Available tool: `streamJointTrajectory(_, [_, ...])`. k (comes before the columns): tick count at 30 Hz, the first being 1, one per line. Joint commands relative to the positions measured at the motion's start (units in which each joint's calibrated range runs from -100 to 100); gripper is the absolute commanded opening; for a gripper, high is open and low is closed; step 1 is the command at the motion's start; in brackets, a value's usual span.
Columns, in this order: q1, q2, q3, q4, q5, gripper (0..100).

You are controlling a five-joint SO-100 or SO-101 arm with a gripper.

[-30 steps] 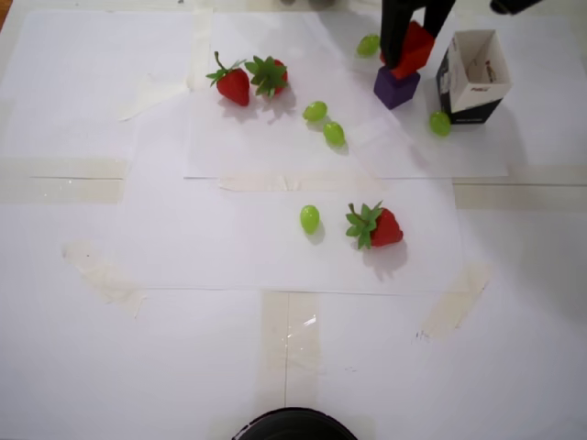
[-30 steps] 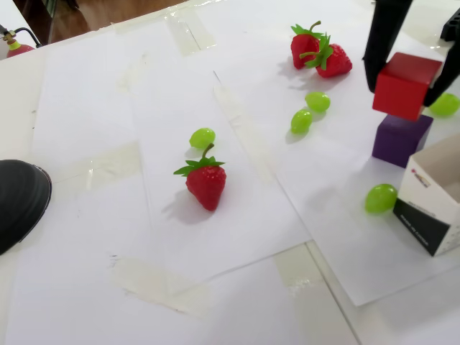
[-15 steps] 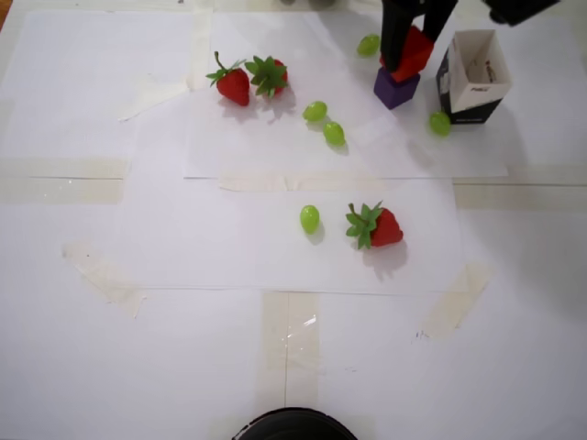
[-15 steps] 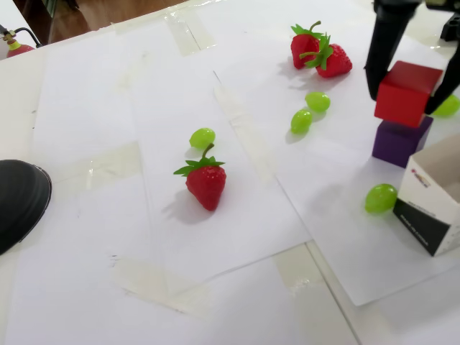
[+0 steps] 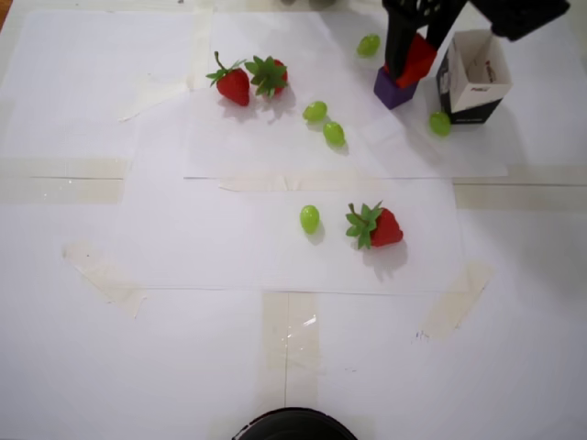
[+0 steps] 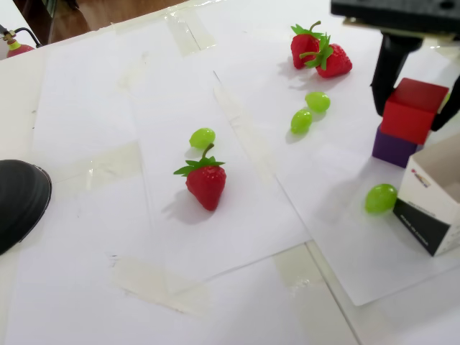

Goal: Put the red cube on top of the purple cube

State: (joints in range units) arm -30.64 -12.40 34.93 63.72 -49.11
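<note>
Now | smooth red cube atop purple cube | black tool straddling

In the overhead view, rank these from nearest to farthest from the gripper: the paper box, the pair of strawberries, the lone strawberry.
Measured from the gripper, which straddles the red cube:
1. Paper box, just to its right.
2. Pair of strawberries, well to its left.
3. Lone strawberry, far below it, mid-table.

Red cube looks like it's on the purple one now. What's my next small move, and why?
Probably open the gripper and lift straight up. In the fixed view the red cube sits on the purple cube, fingers flanking it. It looks slightly tilted and offset, so release slowly; the paper box stands close alongside.
</note>
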Motion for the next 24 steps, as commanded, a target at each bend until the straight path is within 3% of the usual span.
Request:
streamJointTrajectory(1, [-0.2,-0.2,0.4,-0.6,-0.4,6])
streamJointTrajectory(19, [0.3,-1.4,2.8,-0.2,-0.3,8])
streamJointTrajectory(24, [0.0,-1.7,3.0,0.4,-0.5,14])
